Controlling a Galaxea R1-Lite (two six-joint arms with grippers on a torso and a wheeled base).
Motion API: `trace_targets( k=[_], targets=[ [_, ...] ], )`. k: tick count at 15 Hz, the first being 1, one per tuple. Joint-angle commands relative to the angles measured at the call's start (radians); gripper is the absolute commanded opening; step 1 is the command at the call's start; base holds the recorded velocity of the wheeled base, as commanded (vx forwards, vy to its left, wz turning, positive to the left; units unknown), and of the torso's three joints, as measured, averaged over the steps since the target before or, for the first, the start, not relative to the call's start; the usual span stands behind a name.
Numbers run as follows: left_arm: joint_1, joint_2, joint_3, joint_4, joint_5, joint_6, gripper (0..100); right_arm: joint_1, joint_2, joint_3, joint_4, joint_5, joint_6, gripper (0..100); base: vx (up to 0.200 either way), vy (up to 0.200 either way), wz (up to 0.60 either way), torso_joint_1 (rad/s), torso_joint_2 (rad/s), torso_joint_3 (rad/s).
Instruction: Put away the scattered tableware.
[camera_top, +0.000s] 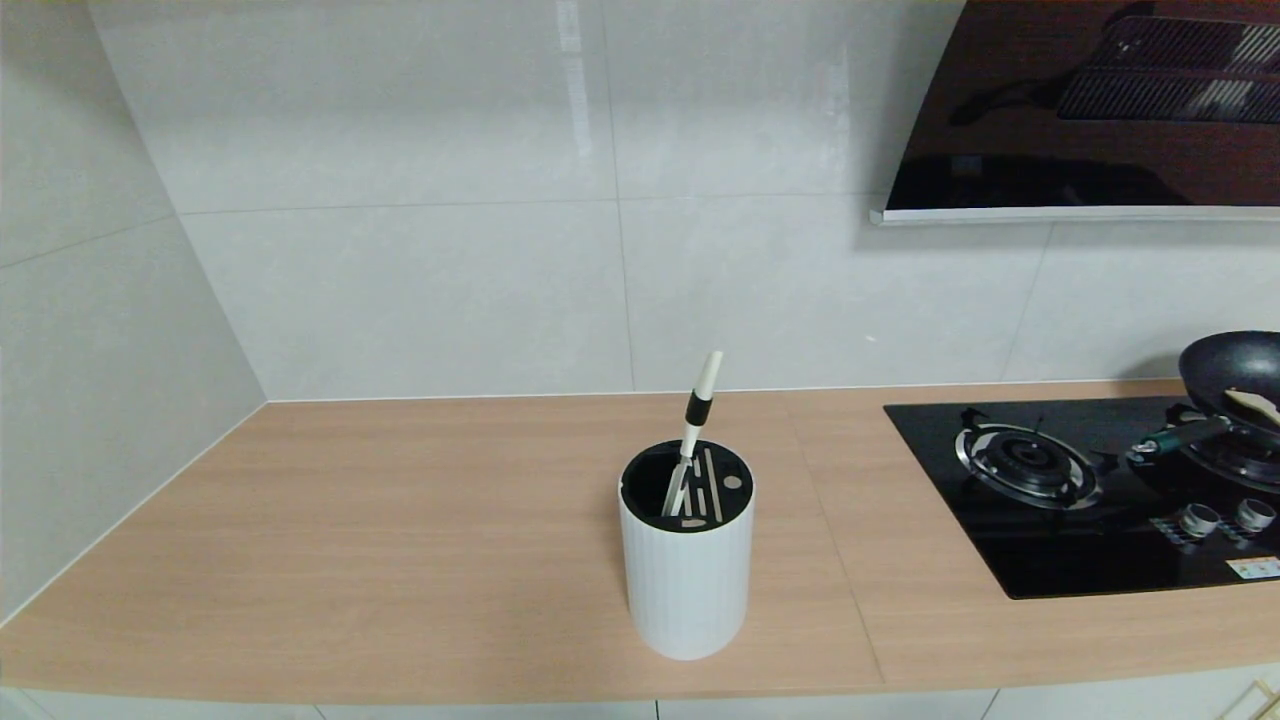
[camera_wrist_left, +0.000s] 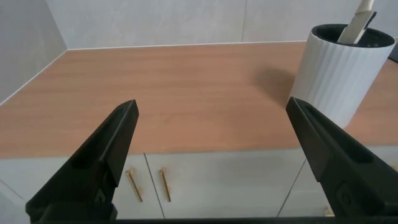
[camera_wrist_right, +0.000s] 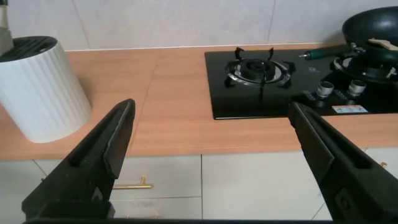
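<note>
A white ribbed utensil holder (camera_top: 687, 560) with a black slotted top stands on the wooden counter (camera_top: 400, 540) near its front edge. A utensil with a cream and black handle (camera_top: 698, 405) leans in it, handle up. The holder (camera_wrist_left: 339, 71) is ahead of my left gripper (camera_wrist_left: 211, 134), which is open and holds nothing, out in front of the counter edge. My right gripper (camera_wrist_right: 211, 134) is also open with nothing in it, before the counter edge, with the holder (camera_wrist_right: 42, 87) off to one side.
A black gas hob (camera_top: 1095, 490) lies on the right of the counter, with a dark pan (camera_top: 1235, 375) on its far burner. A range hood (camera_top: 1090, 110) hangs above. Cabinet doors with brass handles (camera_wrist_left: 165, 185) sit below the counter. The counter's left half is bare wood.
</note>
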Motion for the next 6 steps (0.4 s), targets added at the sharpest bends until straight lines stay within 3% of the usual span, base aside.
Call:
trace_targets(
  k=[1, 6],
  targets=[
    [0.0, 0.002, 0.0, 0.001, -0.001, -0.001, 100, 0.001, 0.002, 0.0, 0.003, 0.0, 0.0, 100, 0.0, 0.0, 0.0, 0.0, 0.0, 0.0],
    [0.0, 0.002, 0.0, 0.001, -0.001, -0.001, 100, 0.001, 0.001, 0.0, 0.003, 0.0, 0.0, 100, 0.0, 0.0, 0.0, 0.0, 0.0, 0.0]
  ],
)
